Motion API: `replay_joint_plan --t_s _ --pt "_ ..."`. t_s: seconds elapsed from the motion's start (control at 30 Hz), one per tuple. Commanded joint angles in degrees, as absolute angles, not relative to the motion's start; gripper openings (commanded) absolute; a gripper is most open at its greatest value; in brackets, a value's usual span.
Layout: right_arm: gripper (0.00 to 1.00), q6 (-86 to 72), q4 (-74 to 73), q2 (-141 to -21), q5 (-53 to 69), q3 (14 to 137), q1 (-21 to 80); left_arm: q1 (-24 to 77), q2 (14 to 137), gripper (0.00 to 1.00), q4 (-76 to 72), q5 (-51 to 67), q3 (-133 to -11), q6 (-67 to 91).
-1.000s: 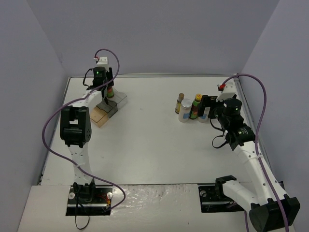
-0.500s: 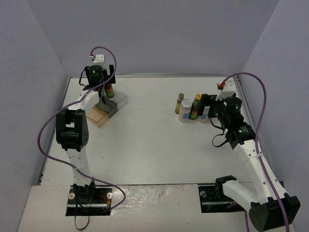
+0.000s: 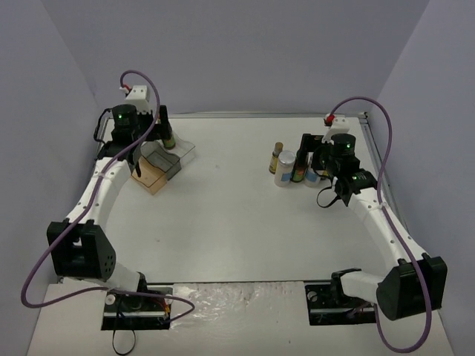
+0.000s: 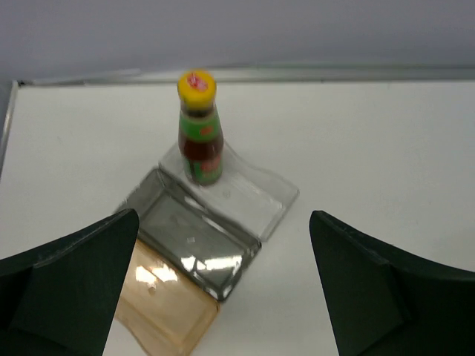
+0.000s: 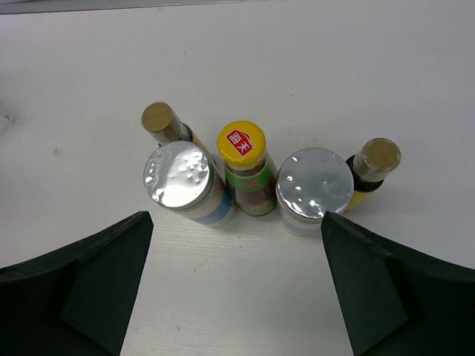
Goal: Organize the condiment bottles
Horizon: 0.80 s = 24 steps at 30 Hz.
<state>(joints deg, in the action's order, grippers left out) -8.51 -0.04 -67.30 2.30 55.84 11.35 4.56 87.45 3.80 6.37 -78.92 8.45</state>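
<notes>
One yellow-capped sauce bottle point(image 4: 200, 126) point(image 3: 169, 136) stands upright on the clear end section of the tinted tray point(image 4: 256, 200). My left gripper point(image 4: 223, 216) point(image 3: 151, 136) is open just short of it, nothing between its fingers. The other condiment bottles are bunched at the right. They are two silver-lidded jars point(image 5: 178, 176) point(image 5: 315, 183), a yellow-capped sauce point(image 5: 242, 142) between them, and two slim brown-capped bottles point(image 5: 158, 117) point(image 5: 377, 156). My right gripper point(image 5: 236, 216) point(image 3: 312, 157) hangs open over the near side of that bunch, touching none.
The tray point(image 3: 165, 167) has a clear, a grey point(image 4: 194, 239) and an orange point(image 4: 167, 305) section and lies at the far left near the back wall. Walls close in the table on three sides. The right arm hides part of the bunch in the top view.
My left gripper opened, let go of the sauce bottle on the tray and drew back and up. My right gripper moved in over the bunch of bottles.
</notes>
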Motion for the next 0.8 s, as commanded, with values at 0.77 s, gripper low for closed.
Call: replay_joint_plan --t_s 0.77 --pt "0.71 -4.76 30.38 -84.62 -0.62 53.12 11.95 12.66 57.11 0.97 13.74 1.61 -47.20 8.19"
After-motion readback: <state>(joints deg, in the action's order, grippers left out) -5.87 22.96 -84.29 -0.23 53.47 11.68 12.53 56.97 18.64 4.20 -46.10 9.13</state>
